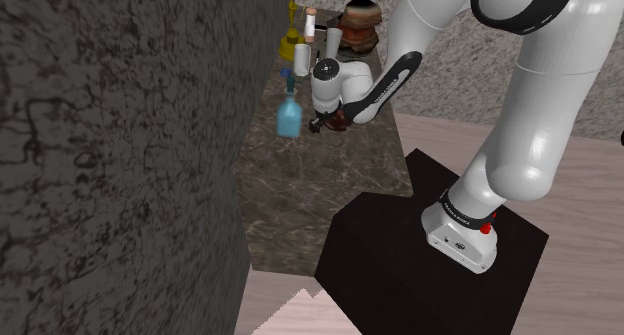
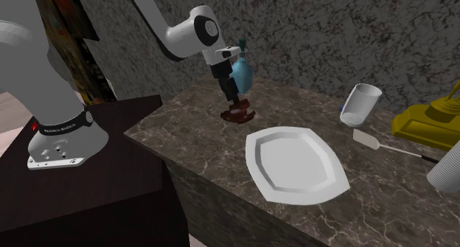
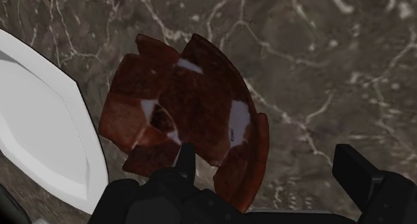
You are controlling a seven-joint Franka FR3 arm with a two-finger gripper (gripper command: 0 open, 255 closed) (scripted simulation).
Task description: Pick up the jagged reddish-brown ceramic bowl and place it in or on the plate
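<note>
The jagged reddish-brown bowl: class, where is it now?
In the second exterior view the jagged reddish-brown bowl lies on the dark marbled countertop just below the black hand, left of the white plate, near the blue bottle.

A dark, veined stone counter [image 2: 309,105] carried a jagged reddish-brown bowl [image 2: 237,114] near a white plate [image 2: 295,164], with a blue bottle [image 2: 242,72] standing just behind the bowl. Farther along lay a tilted white cup [image 2: 361,104], a white spatula [image 2: 367,139] and a yellow object [image 2: 431,124]
</note>
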